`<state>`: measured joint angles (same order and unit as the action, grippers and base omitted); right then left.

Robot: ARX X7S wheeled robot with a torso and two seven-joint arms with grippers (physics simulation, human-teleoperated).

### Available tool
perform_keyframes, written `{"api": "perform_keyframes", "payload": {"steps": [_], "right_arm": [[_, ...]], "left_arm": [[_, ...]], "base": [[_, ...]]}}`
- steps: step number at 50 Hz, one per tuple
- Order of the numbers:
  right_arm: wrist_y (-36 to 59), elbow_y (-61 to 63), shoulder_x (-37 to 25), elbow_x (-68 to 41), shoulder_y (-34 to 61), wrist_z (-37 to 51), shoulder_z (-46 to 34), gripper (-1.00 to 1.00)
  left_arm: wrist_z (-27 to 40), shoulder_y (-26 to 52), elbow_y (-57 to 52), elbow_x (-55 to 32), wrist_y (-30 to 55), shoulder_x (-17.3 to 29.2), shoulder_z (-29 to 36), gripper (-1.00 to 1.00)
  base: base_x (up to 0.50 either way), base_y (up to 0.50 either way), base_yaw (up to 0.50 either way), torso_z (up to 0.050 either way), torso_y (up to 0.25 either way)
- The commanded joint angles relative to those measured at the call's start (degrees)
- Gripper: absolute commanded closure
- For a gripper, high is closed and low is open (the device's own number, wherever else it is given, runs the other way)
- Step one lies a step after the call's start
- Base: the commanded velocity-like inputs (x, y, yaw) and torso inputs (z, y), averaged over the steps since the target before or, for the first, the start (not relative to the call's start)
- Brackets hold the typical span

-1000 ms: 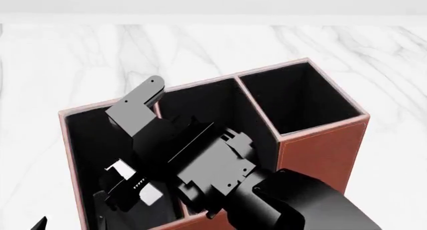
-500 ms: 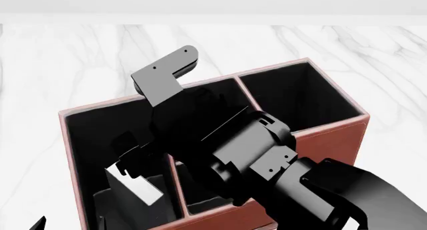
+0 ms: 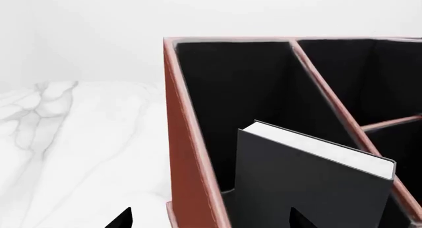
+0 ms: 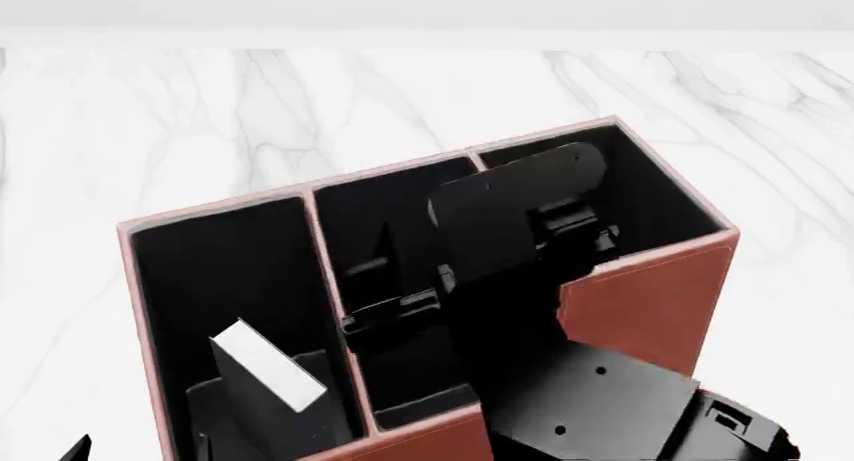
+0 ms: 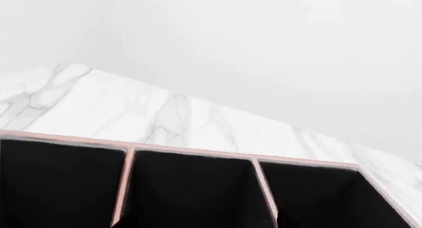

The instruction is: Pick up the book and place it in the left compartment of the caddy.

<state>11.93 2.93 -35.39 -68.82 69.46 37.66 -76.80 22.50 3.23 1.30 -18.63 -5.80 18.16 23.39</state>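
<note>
So the book (image 4: pixel 267 379) sits inside the left compartment (image 4: pixel 200 271) of the caddy (image 4: pixel 641 301), at about 7 o'clock in the head view. It stands on edge and leans, white page edges up, its black cover resting toward the divider side; nothing grips it. The left wrist view confirms it: the book (image 3: pixel 316 183) is down between the caddy's outer wall (image 3: pixel 188 139) and the first divider, tilted because the wide section gives it no support on either side.

Your right gripper (image 4: pixel 514 216) hangs over the middle and tall sections, around 1 o'clock from the book and well apart from it. Its jaws look empty, but the black-on-black render hides the gap, so I cannot tell how wide they stand. The left gripper (image 3: pixel 211 220) shows only two dark tips at the wrist view's edge, parted, with nothing between them.

My read: placement is done and you only need to clear the rim.
</note>
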Motion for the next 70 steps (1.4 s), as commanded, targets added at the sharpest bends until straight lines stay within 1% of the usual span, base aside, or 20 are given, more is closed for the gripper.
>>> {"api": "perform_keyframes", "payload": {"steps": [1,7,12,18,25,30,34,38,40,42,45,46,49,50,51,52,55,61,64,70], "right_arm": [[-11.0,14.0,-9.7,10.1,-12.4,10.3,-1.3,-1.0],[-16.4,15.7,-12.2,18.1,-18.8,17.5,-1.8,-1.0],[-18.8,16.0,-13.3,19.6,-21.7,18.2,-2.3,-1.0],[-20.7,16.6,-13.8,24.8,-25.2,22.5,-3.0,-1.0],[-24.2,14.6,-13.4,27.4,-28.2,23.5,-3.0,-1.0],[-25.1,14.5,-13.4,27.9,-28.9,23.4,-3.1,-1.0],[-25.9,15.1,-13.7,30.4,-29.4,24.5,-2.9,-1.0],[-25.2,15.0,-13.7,29.8,-29.3,23.8,-3.2,-1.0],[-25.4,15.2,-13.9,29.7,-29.3,23.8,-3.1,-1.0],[-25.6,16.6,-14.6,29.8,-29.2,24.5,-2.7,-1.0],[-24.3,18.8,-15.6,28.9,-28.3,24.9,-2.4,-1.0],[-24.3,19.3,-15.9,28.4,-28.1,25.0,-2.2,-1.0],[-22.8,21.0,-16.5,27.1,-27.1,24.7,-2.2,-1.0],[-21.1,22.1,-16.7,26.2,-26.1,24.6,-2.3,-1.0],[-20.8,22.5,-16.8,25.9,-25.9,24.7,-2.2,-1.0],[-20.4,23.0,-17.0,25.5,-25.4,24.6,-2.1,-1.0],[-17.8,25.1,-17.7,22.8,-23.1,24.1,-1.6,-1.0],[-14.4,28.0,-18.7,20.7,-19.2,24.3,-0.4,-1.0],[-11.6,29.8,-19.3,19.1,-15.8,24.6,0.8,-1.0],[-10.2,31.1,-20.0,15.5,-11.9,23.7,3.0,-1.0]], "left_arm": [[0.2,-0.1,0.0,0.3,-0.3,0.1,0.2,-1.0],[0.5,0.0,0.2,0.4,-0.4,0.1,0.2,-1.0],[0.6,0.1,0.3,0.5,-0.5,0.1,0.3,-1.0],[0.8,0.1,0.3,0.5,-0.6,0.1,0.2,-1.0],[1.0,0.0,0.1,0.9,-1.0,0.3,0.3,-1.0],[1.6,0.0,-0.2,1.4,-1.2,0.4,0.2,-1.0],[2.0,0.2,-0.6,1.2,-0.8,0.5,0.0,-1.0],[2.5,-0.1,-1.7,1.0,0.4,0.7,0.1,-1.0],[3.1,-0.4,-4.0,0.3,2.1,1.2,-0.1,-1.0],[4.4,-0.3,-8.5,-3.0,7.8,2.1,-0.8,-1.0],[7.6,0.4,-13.3,-4.1,13.2,3.1,-1.8,-1.0],[7.6,0.4,-13.4,-4.1,13.3,3.2,-1.8,-1.0],[9.6,0.7,-18.1,-5.4,17.5,4.5,-2.4,-1.0],[9.9,1.8,-20.2,-5.0,19.4,5.4,-2.0,-1.0],[10.8,2.4,-20.9,-3.7,19.4,5.5,-2.0,-1.0],[10.9,3.9,-22.0,-5.8,22.6,5.7,-2.4,-1.0],[11.5,7.0,-24.8,-5.3,26.3,6.5,-1.6,-1.0],[12.2,9.9,-27.1,-5.8,29.3,6.6,-1.5,-1.0],[13.6,12.4,-30.5,-7.1,33.0,7.0,-2.3,-1.0],[14.4,16.6,-32.0,-8.9,36.7,7.0,-3.5,-1.0]], "base": [[0.0,0.0,0.0,0.0,0.0],[0.0,0.0,0.0,0.0,0.0],[0.0,0.0,0.0,0.0,0.0],[0.0,0.0,0.0,0.0,0.0],[0.0,0.0,0.0,0.0,0.0],[0.0,0.0,0.0,0.0,0.0],[0.0,0.0,0.0,0.0,0.0],[0.0,0.0,0.0,0.0,0.0],[0.0,0.0,0.0,0.0,0.0],[0.0,0.0,0.0,0.0,0.0],[0.0,0.0,0.0,0.0,0.0],[0.0,0.0,0.0,0.0,0.0],[0.0,0.0,0.0,0.0,0.0],[0.0,0.0,0.0,0.0,0.0],[0.0,0.0,0.0,0.0,0.0],[0.0,0.0,0.0,0.0,0.0],[0.0,0.0,0.0,0.0,0.0],[0.0,0.0,0.0,0.0,0.0],[0.0,0.0,0.0,0.0,0.0],[0.0,0.0,0.0,0.0,0.0]]}}
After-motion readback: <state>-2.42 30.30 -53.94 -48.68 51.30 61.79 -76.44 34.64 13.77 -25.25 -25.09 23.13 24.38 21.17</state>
